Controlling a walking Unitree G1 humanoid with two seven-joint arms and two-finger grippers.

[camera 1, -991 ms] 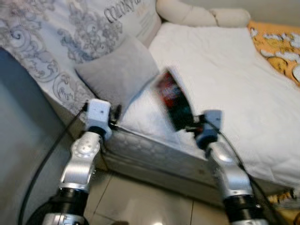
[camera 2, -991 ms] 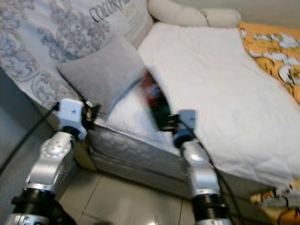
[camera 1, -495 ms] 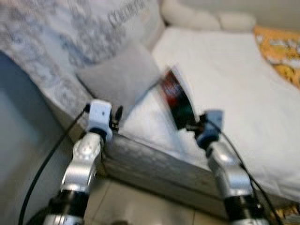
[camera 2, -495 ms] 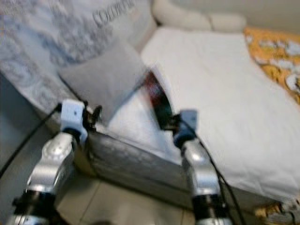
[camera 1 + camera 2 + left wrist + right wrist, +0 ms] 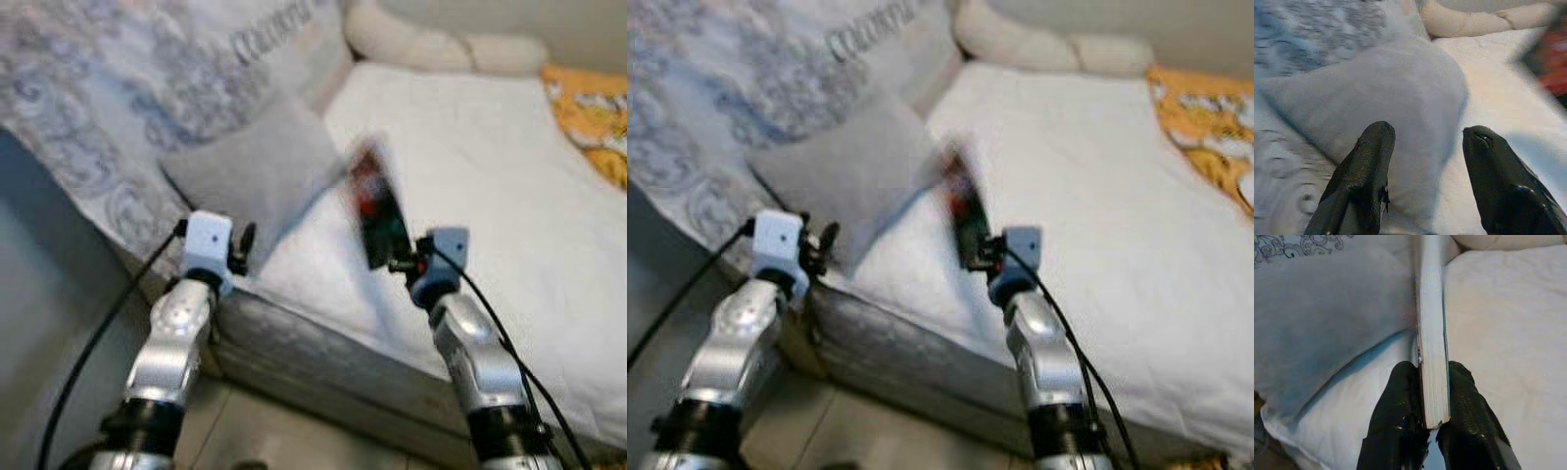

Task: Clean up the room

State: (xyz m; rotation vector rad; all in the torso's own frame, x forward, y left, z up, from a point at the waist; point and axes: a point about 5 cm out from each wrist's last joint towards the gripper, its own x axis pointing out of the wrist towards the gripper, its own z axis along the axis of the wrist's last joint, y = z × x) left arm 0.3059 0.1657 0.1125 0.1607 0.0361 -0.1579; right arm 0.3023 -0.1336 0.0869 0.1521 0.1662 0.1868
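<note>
bed (image 5: pixel 509 196) filled most of the head views, white cover, grey pillow (image 5: pixel 257 168) near its left edge against the patterned headboard. whole frame had shifted and blurred versus half a second before: the mattress edge sat lower and the orange blanket (image 5: pixel 593 113) slid toward the corner, so that was camera motion from the robot's own movement, not the bed moving.

book (image 5: pixel 374 204) was the real change: it looked more upright and edge-on than a second earlier, held over the mattress just right of the pillow. right tool (image 5: pixel 1425 396) was clamped on the book's lower edge, fingers (image 5: pixel 1400 396) pressing both sides of the page block. left tool (image 5: pixel 1425 147) was spread wide with nothing in it, pointing at the pillow, near the bed's edge.

my read: book was being carried, not placed; nothing was set down yet, so the cleanup was still early. blur made the cover unreadable.
</note>
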